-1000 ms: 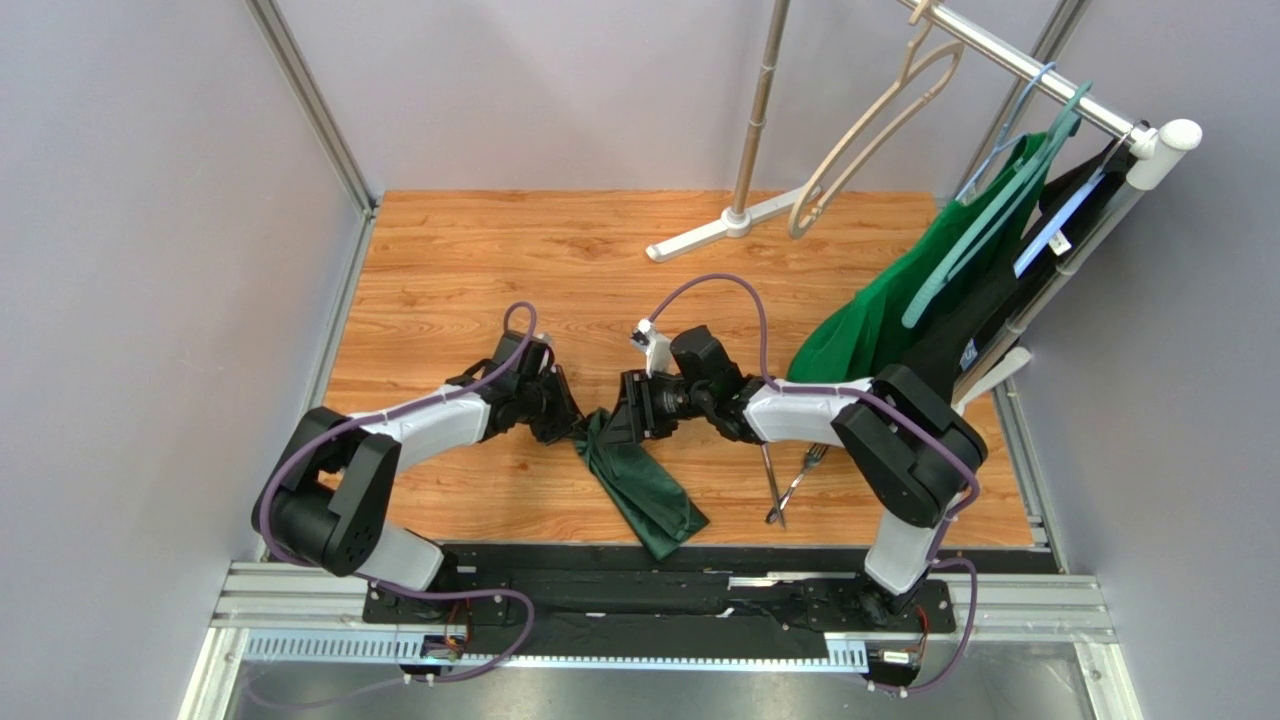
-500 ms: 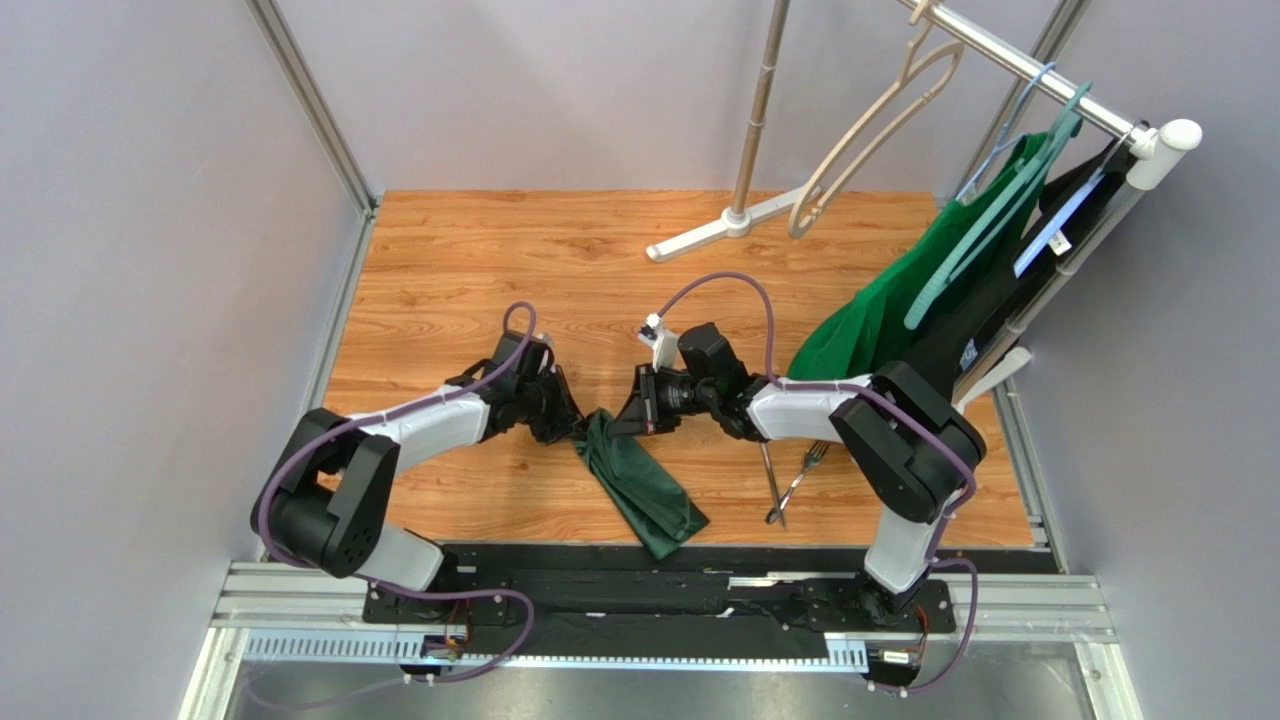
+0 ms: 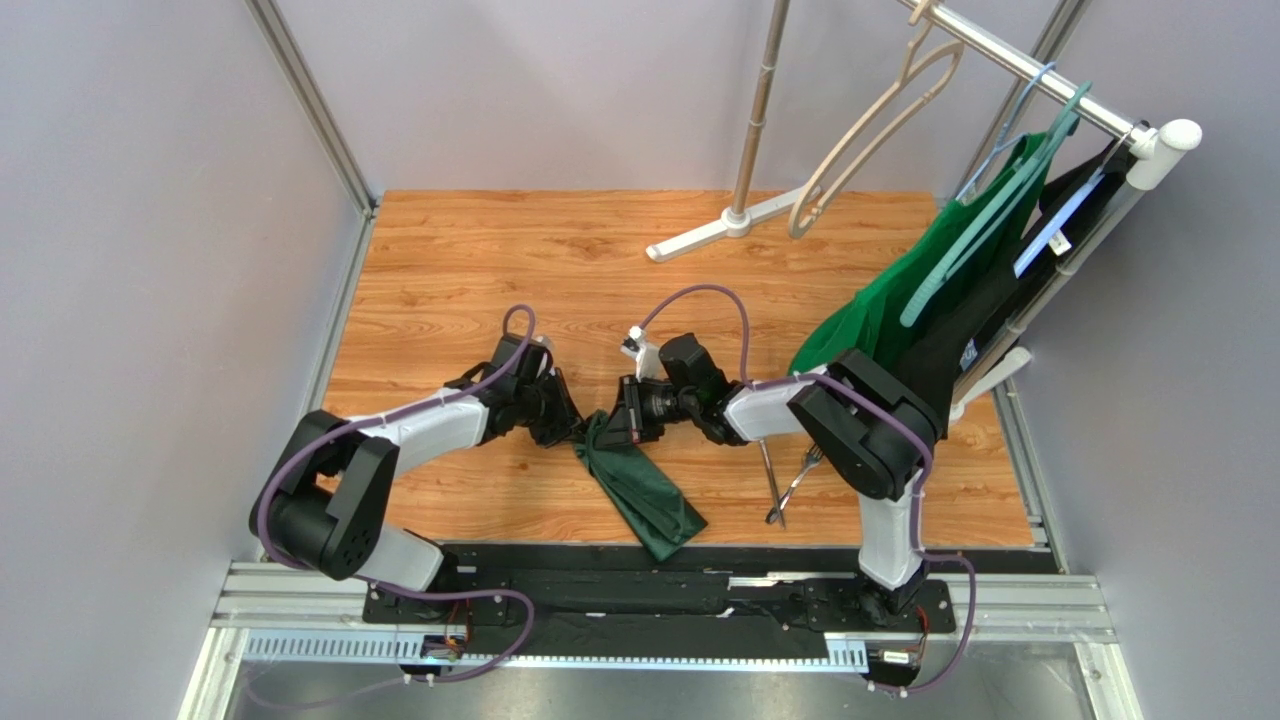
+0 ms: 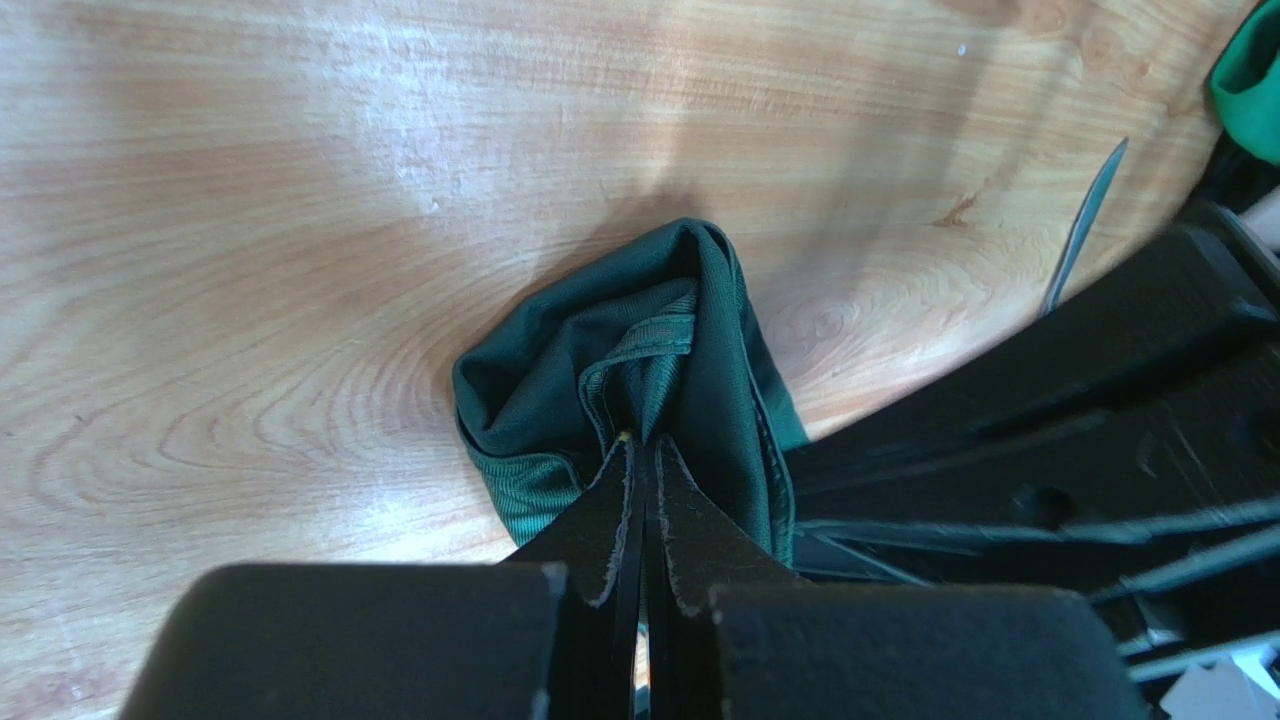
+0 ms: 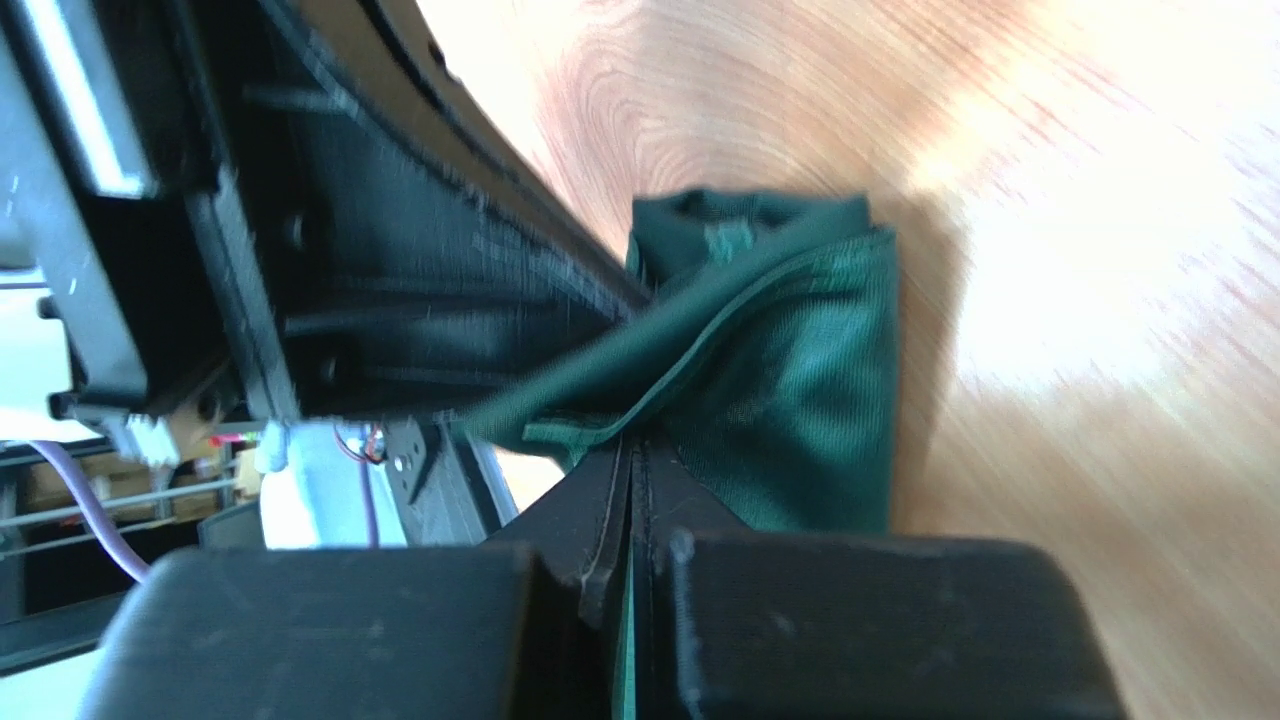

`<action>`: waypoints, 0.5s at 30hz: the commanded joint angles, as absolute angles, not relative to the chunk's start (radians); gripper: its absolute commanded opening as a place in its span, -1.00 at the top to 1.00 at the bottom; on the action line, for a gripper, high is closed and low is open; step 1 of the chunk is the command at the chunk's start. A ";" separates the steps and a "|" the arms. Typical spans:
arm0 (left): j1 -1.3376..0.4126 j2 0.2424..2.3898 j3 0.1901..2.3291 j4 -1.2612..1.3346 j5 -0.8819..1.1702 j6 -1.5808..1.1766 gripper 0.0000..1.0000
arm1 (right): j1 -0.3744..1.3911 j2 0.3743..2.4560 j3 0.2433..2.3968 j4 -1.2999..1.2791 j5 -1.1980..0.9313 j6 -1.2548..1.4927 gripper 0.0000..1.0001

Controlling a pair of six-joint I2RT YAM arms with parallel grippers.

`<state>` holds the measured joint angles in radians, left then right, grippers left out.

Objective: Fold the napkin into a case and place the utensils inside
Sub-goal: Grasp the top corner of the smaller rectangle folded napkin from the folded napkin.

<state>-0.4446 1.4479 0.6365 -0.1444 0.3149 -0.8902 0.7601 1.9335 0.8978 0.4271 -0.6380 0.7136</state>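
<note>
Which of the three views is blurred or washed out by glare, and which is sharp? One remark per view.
Top external: even light, sharp, faint shadows. Left wrist: the napkin is crisp, with a pale sheen across the table. Right wrist: the table is smeared and washed out to white on the right; the napkin looks softer.

One napkin (image 3: 643, 488) is lying on the table (image 3: 451, 270) — just one. Two utensils (image 3: 777, 503) are lying near it, two arms (image 3: 436, 420) are leaning toward it — and one green garment (image 3: 887, 308) is hanging.
</note>
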 commanded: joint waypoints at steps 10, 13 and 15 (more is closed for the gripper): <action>-0.448 1.339 0.575 -0.023 0.462 -0.985 1.00 | 0.759 2.066 0.865 0.786 -0.575 0.876 1.00; -0.448 1.316 0.594 -0.077 0.471 -0.970 1.00 | 0.749 2.089 0.864 0.821 -0.609 0.879 1.00; -0.448 1.319 0.621 -0.153 0.463 -0.962 1.00 | 0.735 2.094 0.876 0.809 -0.620 0.868 1.00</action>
<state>-0.4294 1.3529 0.5667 -0.0803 0.3561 -0.9459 0.7551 2.0663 0.8623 0.6960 -0.6716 0.8680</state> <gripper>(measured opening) 0.007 0.005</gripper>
